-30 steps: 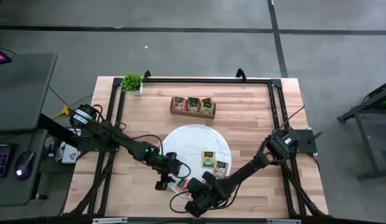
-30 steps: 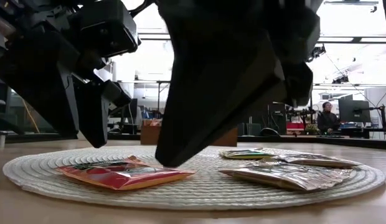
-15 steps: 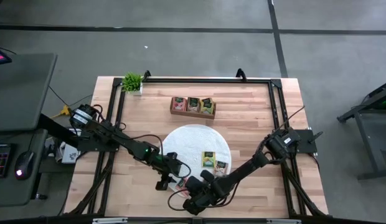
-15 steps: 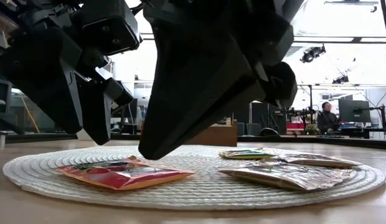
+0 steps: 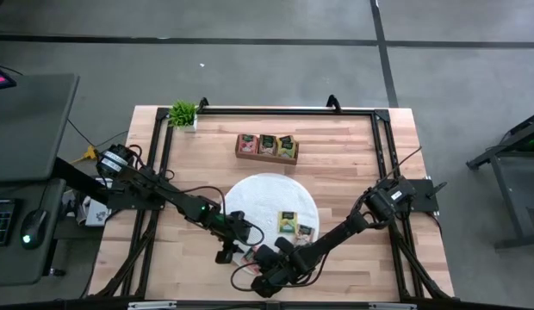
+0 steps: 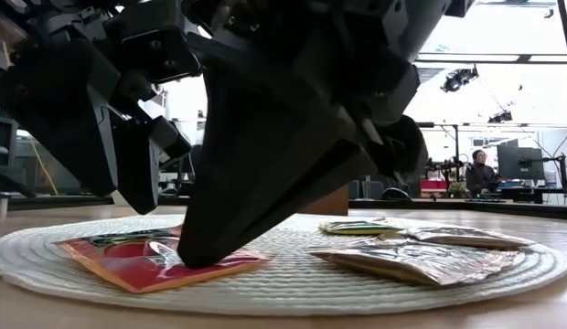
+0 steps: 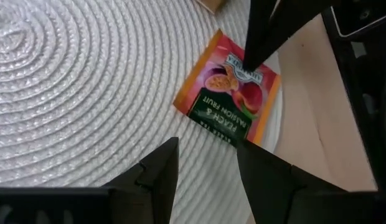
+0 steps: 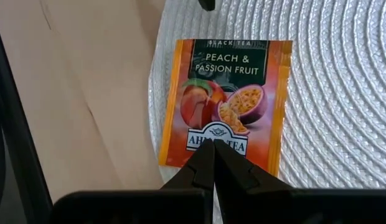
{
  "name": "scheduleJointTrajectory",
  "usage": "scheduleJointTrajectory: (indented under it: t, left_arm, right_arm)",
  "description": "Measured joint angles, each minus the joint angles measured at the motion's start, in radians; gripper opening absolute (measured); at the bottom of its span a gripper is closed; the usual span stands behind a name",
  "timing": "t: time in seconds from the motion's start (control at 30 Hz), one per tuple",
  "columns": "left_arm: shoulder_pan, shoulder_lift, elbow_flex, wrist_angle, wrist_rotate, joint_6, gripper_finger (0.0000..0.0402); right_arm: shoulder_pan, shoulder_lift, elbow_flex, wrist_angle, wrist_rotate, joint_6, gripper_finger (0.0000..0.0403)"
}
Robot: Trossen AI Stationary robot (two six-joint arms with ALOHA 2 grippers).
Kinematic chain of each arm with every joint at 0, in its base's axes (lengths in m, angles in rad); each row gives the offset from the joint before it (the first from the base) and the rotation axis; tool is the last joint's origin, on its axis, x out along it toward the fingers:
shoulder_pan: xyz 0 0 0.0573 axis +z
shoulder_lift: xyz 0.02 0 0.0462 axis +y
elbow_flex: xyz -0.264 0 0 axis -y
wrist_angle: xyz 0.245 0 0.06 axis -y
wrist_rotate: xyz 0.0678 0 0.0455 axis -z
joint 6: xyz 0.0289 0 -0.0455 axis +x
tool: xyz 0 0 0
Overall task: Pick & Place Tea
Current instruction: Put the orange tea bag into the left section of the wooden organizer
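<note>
A red peach-and-passion-fruit tea packet (image 8: 225,102) lies flat near the near rim of the round white woven mat (image 8: 342,74), one edge over the rim. My right gripper (image 8: 213,158) is shut, with its tips on this packet. My left gripper (image 7: 205,180) is open and hovers just above the mat beside the packet (image 7: 227,93), touching nothing. A yellow-green packet (image 5: 290,221) and a dark packet (image 5: 306,231) lie farther right on the mat. More packets stand in the brown wooden tray (image 5: 267,146). My right gripper presses its shut fingertips (image 6: 203,258) down on the red packet's printed face, at the end with the brand logo (image 8: 213,134). It comes from above, slanting. The packet lies flat on the mat under the tips.
The two arms crowd together over the mat's near-left part (image 5: 250,250). The tray stands toward the far edge, with a small green plant (image 5: 183,112) at the far-left corner. Bare wood (image 5: 362,164) lies right of the mat. A person sits far off in the room (image 6: 483,174).
My right gripper, shut throughout, has come down and moved toward the table's left until its tips rest on the red packet. The packet now lies flatter and a little nearer the near edge. The mat's near rim has shifted with it.
</note>
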Motion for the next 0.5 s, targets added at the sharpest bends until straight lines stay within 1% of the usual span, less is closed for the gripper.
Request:
scheduleJointTrajectory:
  t: [0.2,0.5]
  left_arm:
    - [0.0,0.0,0.0,-0.005,0.009,-0.072,0.0161]
    - [0.001,0.0,0.0,-0.029,0.005,-0.265,0.0161]
  right_arm:
    - [-0.019,0.004,0.0,0.009,0.004,-0.006,0.0]
    - [-0.036,0.007,-0.002,0.028,0.027,-0.035,0.0]
